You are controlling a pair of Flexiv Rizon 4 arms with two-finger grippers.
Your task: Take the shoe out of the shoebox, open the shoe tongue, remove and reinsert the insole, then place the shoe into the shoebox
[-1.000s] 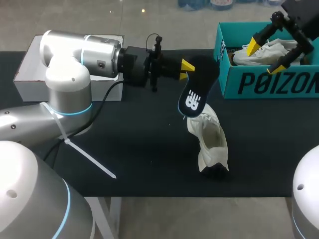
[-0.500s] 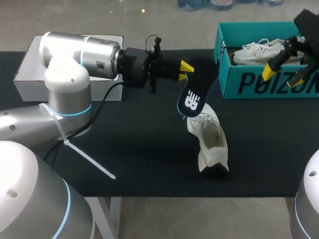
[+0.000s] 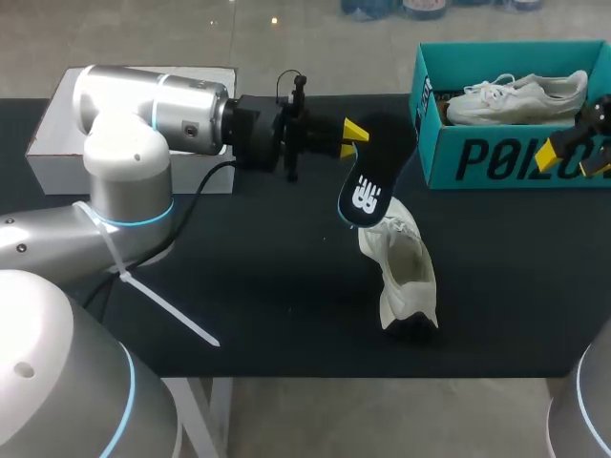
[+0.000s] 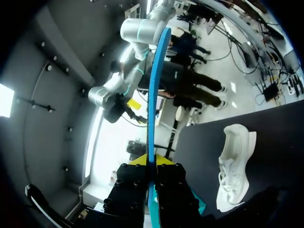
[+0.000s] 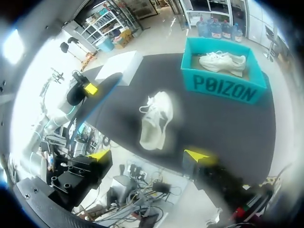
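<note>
the left arm [image 3: 153,105] holds the dark insole [image 3: 374,172] clear of the shoe. the left jaws are clenched on one end of it, and the rest hangs down over the white shoe [image 3: 401,272]. the shoe lies on the dark surface [image 3: 267,286], in front of the teal shoebox [image 3: 425,114]. whether the insole's lower end touches the shoe cannot be told. the right jaws are released and empty, near the box's front wall. a second shoe [image 3: 516,95] lies inside the box.

the insole looks ready to go back in. it would go best if the right jaws first pinned the shoe with its opening held wide. the left arm could then tip the insole and feed the free end in first, flat along the sole so it does not fold.

for writing, there is a white logo [image 3: 366,196] on the insole and large dark lettering [image 3: 516,157] across the box's front.
</note>
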